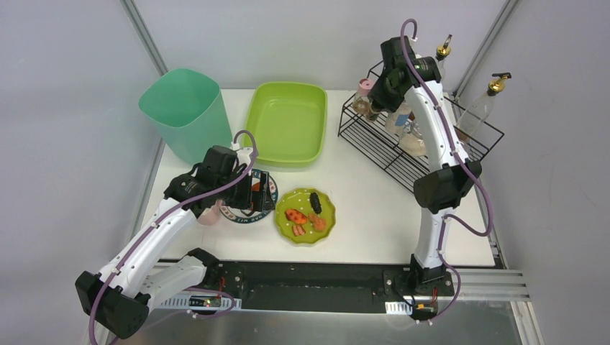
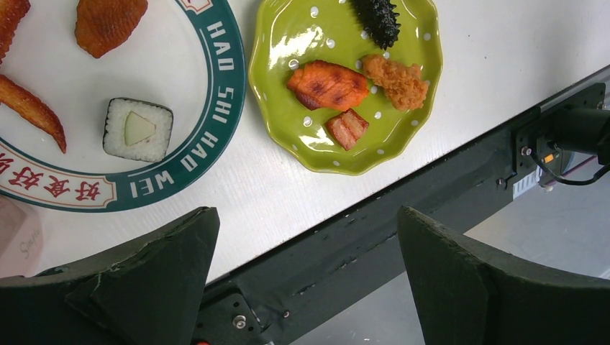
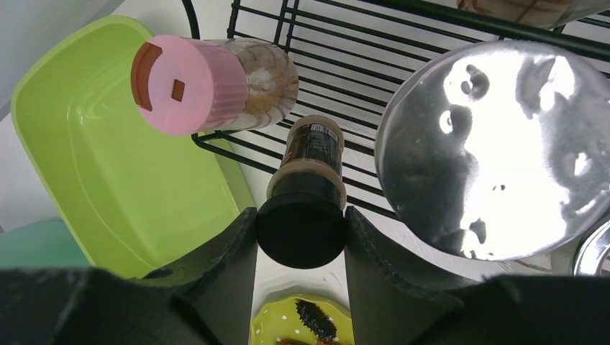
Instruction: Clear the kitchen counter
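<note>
Right arm stretched to far right; right gripper (image 3: 301, 233) clamps black-capped jar (image 3: 306, 172) at wire rack (image 3: 338, 43). Left arm bent low; left gripper (image 2: 309, 280) gapes empty above white plate (image 2: 173, 65). Kitchen counter (image 1: 374, 215) underneath: two plates, one tub (image 1: 288, 122), one bin (image 1: 187, 108). White plate half hidden from above.

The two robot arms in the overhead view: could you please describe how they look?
Both the left arm and right arm have slim white links, bulky black joint housings and a looping purple cable. The left gripper and right gripper have broad, wedge-shaped matte black fingers.
</note>
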You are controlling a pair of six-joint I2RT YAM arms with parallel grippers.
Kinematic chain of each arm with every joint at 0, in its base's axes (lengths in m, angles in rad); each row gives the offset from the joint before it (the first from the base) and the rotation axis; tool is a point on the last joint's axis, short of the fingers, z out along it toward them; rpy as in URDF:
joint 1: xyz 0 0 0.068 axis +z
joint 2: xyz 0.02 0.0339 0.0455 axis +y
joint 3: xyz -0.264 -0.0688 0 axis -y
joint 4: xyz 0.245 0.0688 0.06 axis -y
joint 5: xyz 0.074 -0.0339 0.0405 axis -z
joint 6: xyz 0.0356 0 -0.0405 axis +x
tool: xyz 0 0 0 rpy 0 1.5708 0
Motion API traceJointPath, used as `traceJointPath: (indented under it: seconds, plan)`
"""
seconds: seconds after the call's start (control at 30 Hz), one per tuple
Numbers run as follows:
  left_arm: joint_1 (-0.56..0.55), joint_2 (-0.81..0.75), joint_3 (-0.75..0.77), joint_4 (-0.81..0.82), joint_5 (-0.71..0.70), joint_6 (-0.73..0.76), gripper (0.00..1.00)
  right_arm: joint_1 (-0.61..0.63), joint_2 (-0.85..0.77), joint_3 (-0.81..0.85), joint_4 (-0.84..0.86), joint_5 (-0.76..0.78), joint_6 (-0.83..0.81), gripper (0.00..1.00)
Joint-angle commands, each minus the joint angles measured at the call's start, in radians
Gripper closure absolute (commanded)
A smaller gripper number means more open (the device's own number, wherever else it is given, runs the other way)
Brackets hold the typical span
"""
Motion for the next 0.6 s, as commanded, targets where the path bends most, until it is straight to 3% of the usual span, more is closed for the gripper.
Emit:
traceJointPath:
  seconds: [0.0, 0.33, 0.57]
  plan:
    - [0.009, 0.001, 0.004, -0.006, 0.001, 0.017, 0.0, -0.013, 0.008, 0.033, -0.016, -0.019, -0.007, 0.72]
    - [0.01, 0.0, 0.006, -0.007, 0.004, 0.018, 0.0, -0.025, 0.048, 0.056, -0.027, -0.03, -0.008, 0.53]
    - [0.01, 0.001, 0.006, -0.006, 0.008, 0.019, 0.0, -0.026, 0.052, 0.057, -0.023, -0.035, -0.002, 0.33]
